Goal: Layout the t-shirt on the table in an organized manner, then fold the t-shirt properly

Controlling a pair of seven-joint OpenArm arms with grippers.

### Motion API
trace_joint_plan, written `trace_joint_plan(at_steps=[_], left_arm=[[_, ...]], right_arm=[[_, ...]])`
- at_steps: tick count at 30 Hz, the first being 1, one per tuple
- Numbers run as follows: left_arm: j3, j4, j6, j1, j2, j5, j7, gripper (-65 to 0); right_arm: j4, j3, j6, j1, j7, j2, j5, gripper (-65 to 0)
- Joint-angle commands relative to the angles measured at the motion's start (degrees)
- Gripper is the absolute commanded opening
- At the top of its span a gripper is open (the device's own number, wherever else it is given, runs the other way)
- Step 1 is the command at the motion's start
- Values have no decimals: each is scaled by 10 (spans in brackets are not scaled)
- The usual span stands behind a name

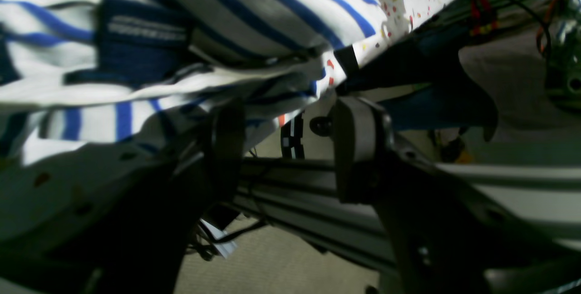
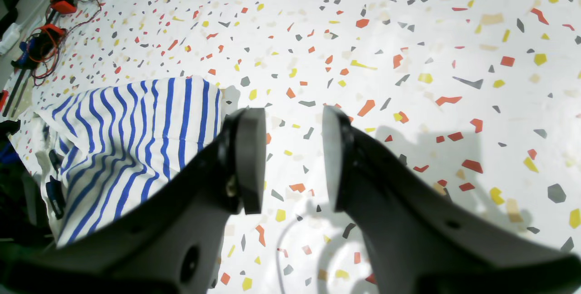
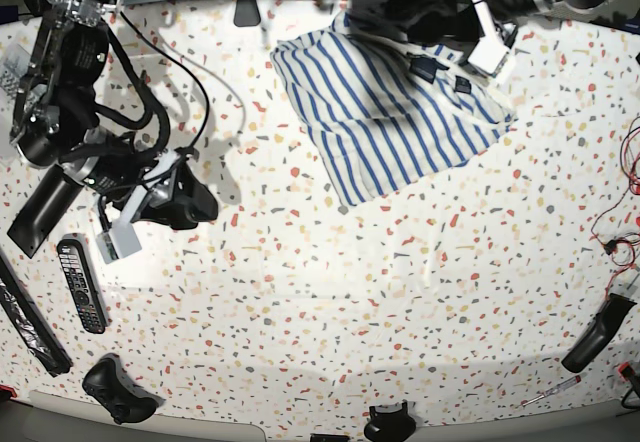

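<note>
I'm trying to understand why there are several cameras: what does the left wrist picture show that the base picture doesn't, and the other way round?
Only the left wrist view: a close look into the folds of the striped shirt, with its dark neck patch and faint lettering, plus the floor beyond the table's edge.

Only the base view: the right arm's open gripper and a black remote control with many buttons.

Both: the crumpled shirt and the speckled table.
</note>
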Motion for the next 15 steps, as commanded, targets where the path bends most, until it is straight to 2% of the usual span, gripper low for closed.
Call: trace_joint_plan(at_steps=[1,7,11,15], left_arm=[[5,9,4,2,-3,-1,-20,-360],[26,-18,65,2,-3,57,-78,-360],[26,-66,65,-4,-3,43,-82,-360],[26,-93,59,-9,9,-16,-81,-360]], right_arm=[[11,3,5,9,13,7,13,-448],[11,3,5,9,9,7,13,-448],[11,3,5,9,9,12,13,-448],[11,3,5,9,9,13,15,-448]])
